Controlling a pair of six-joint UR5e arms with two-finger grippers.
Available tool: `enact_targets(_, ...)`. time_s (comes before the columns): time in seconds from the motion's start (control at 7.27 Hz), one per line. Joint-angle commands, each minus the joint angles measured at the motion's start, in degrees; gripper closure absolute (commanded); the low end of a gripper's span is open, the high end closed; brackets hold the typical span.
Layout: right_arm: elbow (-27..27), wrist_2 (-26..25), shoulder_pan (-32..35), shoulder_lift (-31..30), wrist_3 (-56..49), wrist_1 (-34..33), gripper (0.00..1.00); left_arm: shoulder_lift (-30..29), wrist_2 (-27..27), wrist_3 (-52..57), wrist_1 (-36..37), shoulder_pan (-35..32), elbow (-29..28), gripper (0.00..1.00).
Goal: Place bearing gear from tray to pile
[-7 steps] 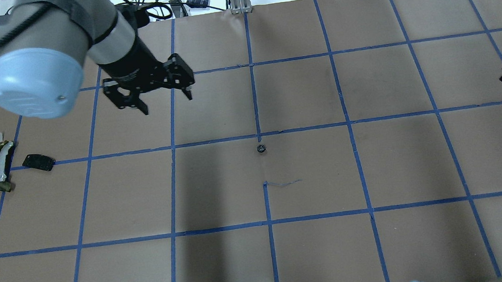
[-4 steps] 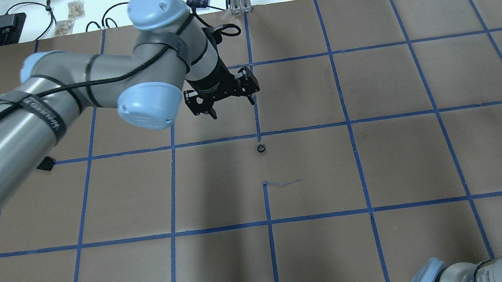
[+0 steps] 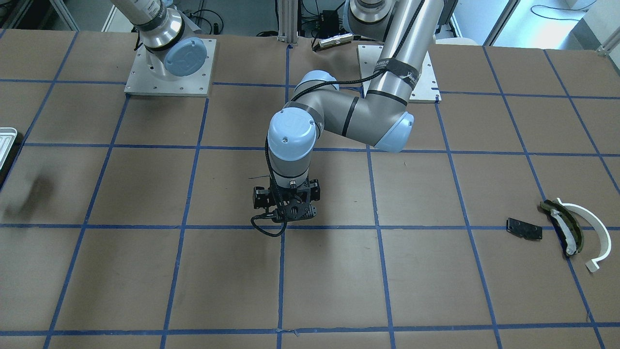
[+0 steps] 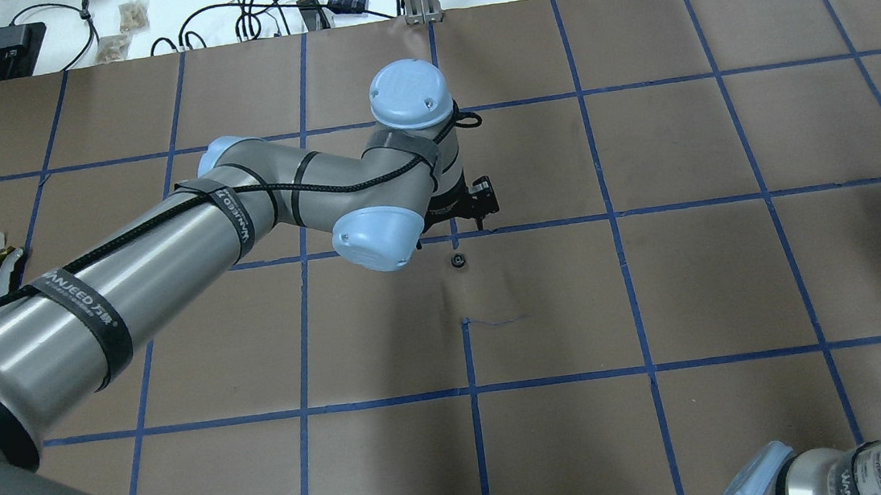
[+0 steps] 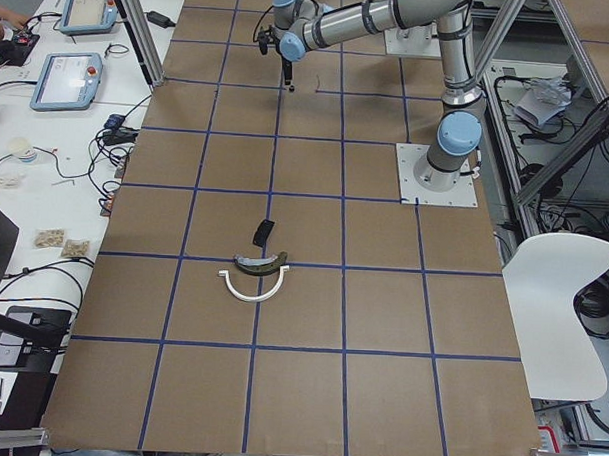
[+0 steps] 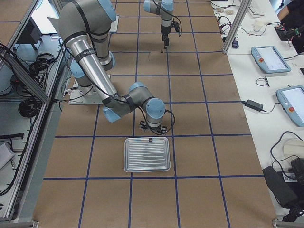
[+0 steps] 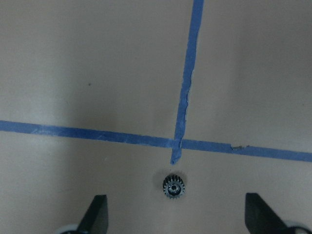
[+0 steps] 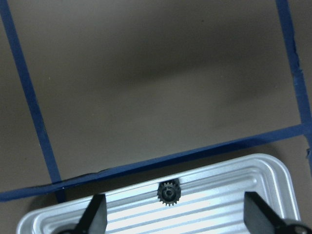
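A small black bearing gear [image 4: 458, 260] lies on the brown table near its centre. My left gripper [image 7: 179, 214] hangs open just above it, with the gear [image 7: 174, 186] between the fingers [image 7: 97, 217]. A second gear [image 8: 168, 193] sits on the silvery tray [image 8: 234, 204] by its rim. My right gripper [image 8: 178, 214] is open over it, beside the tray [image 6: 147, 154]. The pile is at the table's left end: a white arc [image 3: 593, 232], an olive-and-white piece [image 3: 564, 225] and a black plate [image 3: 524, 228].
Blue tape lines [image 4: 467, 358] grid the brown table. The left arm [image 4: 165, 242] stretches across the table's left half and hides part of the pile in the overhead view. Cables and boxes [image 4: 264, 10] lie beyond the far edge.
My left arm has swung from the back left to the table's centre and come down over the gear. My right gripper has left the overhead view's right edge.
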State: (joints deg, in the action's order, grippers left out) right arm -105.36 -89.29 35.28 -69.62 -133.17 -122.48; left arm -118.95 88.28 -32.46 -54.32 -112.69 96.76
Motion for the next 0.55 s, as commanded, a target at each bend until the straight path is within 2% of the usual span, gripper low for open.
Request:
enact_targets(0.0,0.2,0.6,-2.1,4.3,-7.4,-5.3,0.01,-1.1,0.5,-0.5,2.8,-0.6,2.9,0.15)
enact_targets(0.41,-0.1,3.9,-2.9,5.3,-6.5,-5.2,0.07,-1.3,0.2,-0.3,3.3,-0.5,2.7,0.17)
